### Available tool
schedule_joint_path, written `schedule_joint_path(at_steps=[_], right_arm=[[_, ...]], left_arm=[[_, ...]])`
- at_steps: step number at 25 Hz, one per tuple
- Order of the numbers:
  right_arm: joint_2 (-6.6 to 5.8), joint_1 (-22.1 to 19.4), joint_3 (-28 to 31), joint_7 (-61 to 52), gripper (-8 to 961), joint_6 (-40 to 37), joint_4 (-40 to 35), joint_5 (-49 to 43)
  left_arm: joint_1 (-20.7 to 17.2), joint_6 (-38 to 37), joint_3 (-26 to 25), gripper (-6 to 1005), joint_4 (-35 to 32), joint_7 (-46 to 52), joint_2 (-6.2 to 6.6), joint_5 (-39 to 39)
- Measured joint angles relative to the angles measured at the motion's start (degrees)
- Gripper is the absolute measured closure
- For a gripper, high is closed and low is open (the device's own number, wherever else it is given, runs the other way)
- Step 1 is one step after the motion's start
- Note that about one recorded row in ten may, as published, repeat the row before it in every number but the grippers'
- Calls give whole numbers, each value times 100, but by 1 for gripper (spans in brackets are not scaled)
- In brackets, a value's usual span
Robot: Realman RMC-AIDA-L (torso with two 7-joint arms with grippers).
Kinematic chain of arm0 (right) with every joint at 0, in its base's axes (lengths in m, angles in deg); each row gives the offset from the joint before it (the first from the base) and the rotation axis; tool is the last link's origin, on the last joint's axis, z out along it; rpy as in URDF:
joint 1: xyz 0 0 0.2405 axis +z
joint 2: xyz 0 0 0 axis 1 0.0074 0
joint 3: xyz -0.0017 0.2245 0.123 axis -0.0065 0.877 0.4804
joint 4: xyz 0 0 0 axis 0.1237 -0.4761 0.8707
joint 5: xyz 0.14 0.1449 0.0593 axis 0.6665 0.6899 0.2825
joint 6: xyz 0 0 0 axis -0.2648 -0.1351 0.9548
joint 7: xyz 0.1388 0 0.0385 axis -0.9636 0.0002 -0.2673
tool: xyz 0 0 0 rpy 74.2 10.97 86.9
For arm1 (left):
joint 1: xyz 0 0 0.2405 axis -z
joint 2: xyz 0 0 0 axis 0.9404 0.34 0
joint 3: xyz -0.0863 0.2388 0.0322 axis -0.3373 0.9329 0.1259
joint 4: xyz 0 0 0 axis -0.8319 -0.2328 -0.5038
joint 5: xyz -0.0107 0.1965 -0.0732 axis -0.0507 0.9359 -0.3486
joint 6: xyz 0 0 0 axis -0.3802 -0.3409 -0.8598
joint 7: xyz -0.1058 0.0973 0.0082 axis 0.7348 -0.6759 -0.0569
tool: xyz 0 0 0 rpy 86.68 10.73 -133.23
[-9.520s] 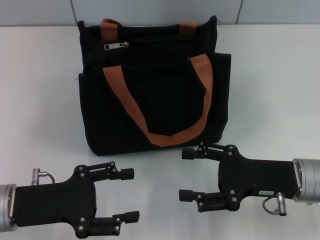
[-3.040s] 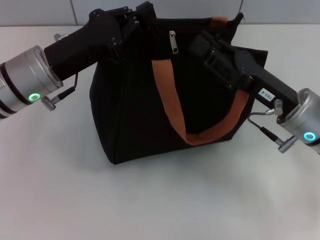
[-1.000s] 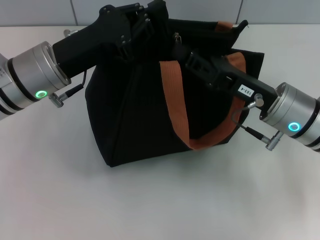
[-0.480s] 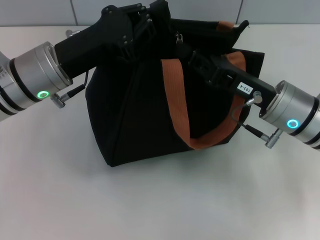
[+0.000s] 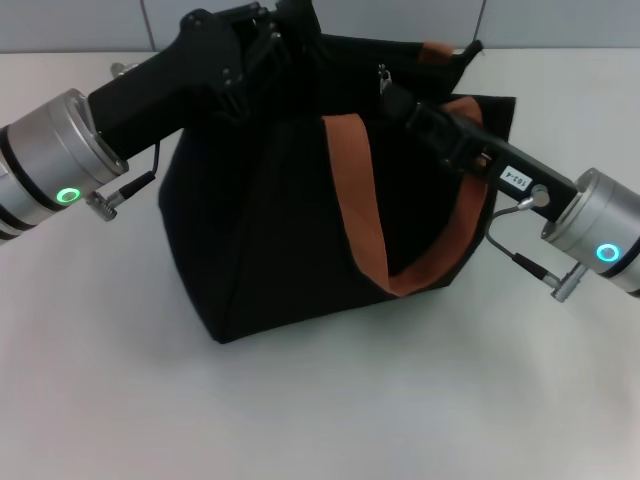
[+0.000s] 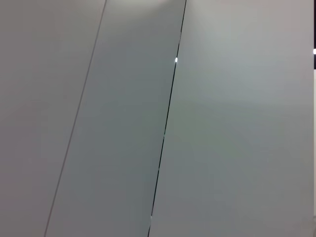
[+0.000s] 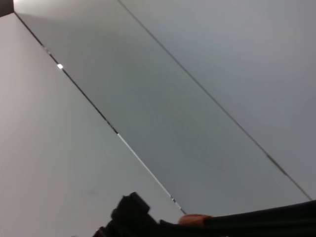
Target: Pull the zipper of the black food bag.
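Note:
The black food bag [image 5: 270, 230] stands on the white table, with an orange-brown handle [image 5: 358, 215] hanging down its front. My left gripper [image 5: 288, 25] is at the bag's upper left corner and looks shut on the fabric there. My right gripper [image 5: 390, 88] reaches in from the right to the bag's top edge and is shut on the small silver zipper [image 5: 382, 74]. The fingertips of both grippers are hard to tell from the black fabric. The right wrist view shows mostly grey wall panels, with the bag's top edge [image 7: 266, 219] and a bit of orange handle [image 7: 195, 219] along the bottom.
The white table [image 5: 110, 370] stretches around and in front of the bag. Grey wall panels [image 5: 80, 20] stand behind it. The left wrist view shows only those wall panels [image 6: 123, 123]. Both forearms cross above the table on either side of the bag.
My right gripper has moved to the right along the bag's top edge, and the silver zipper has moved with it. My left arm has shifted slightly left, still at the bag's corner.

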Motion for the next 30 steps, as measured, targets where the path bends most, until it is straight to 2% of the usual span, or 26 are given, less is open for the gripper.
schedule_joint_path(at_steps=[20,26,30], right_arm=[[-7,-512,807,-132,956,220,-136,10],[-1,-565,826,79,956,-466,-152,11],[24,-665,879,885,926,-920,-47,11]], left_arm=[[-48,24,-17,833,-36,-13,14,-100],[-49,131,-44,828,-22,-96,14,-174],[-67,487,-63,825,-8,-179,21,-419]])
